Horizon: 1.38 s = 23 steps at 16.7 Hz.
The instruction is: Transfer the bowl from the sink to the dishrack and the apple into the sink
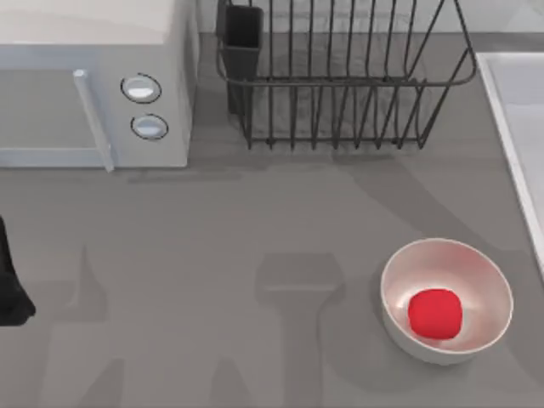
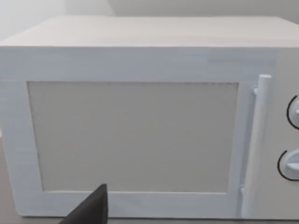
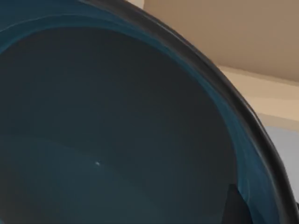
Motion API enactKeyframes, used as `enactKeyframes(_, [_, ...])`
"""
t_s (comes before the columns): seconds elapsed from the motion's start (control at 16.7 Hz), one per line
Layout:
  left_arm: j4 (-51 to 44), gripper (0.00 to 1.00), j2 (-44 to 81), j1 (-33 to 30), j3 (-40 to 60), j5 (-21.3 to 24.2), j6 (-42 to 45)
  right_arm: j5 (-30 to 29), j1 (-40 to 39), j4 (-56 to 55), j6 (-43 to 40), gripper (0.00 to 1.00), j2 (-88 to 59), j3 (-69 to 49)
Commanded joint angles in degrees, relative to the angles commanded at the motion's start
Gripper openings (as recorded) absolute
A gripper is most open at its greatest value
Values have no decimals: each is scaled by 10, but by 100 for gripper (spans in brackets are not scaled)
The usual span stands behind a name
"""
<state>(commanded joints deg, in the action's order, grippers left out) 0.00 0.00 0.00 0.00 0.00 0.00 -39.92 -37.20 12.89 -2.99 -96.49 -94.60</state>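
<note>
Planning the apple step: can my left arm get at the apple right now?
Probably yes: the apple lies uncovered in the open white bowl, bare table between, though the left arm sits far off.

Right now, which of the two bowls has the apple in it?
The glossy white bowl near the table's front right; the red apple sits inside it. The teal-blue bowl holds nothing visible.

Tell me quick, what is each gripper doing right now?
Left gripper: parked facing the microwave; cannot tell.
Right gripper: close against the bowl; cannot tell.

Grey table (image 1: pixel 212 255) with soft shadows; white microwave (image 1: pixel 93 85) rear left.
</note>
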Motion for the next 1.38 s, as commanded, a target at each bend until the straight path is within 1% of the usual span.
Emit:
enactKeyframes(0.12, [0, 100, 0, 0, 0, 0, 0, -36, -48, -66, 23, 0, 4, 0])
enactKeyframes(0.24, [0, 100, 0, 0, 0, 0, 0, -61, -74, -108, 37, 0, 8, -1])
enactKeyframes(0.36, [0, 100, 0, 0, 0, 0, 0, -72, -83, -126, 43, 0, 11, -2])
enactKeyframes(0.54, [0, 100, 0, 0, 0, 0, 0, -72, -83, -126, 43, 0, 11, -2])
enactKeyframes(0.72, [0, 100, 0, 0, 0, 0, 0, -68, -79, -133, 43, 0, 3, 2])
enactKeyframes(0.9, [0, 100, 0, 0, 0, 0, 0, -57, -67, -189, 42, 0, -35, 26])
enactKeyframes(1.26, [0, 100, 0, 0, 0, 0, 0, -11, -22, -421, 41, 0, -149, 121])
enactKeyframes(1.38, [0, 100, 0, 0, 0, 0, 0, 3, -6, -481, 41, 0, -180, 151])
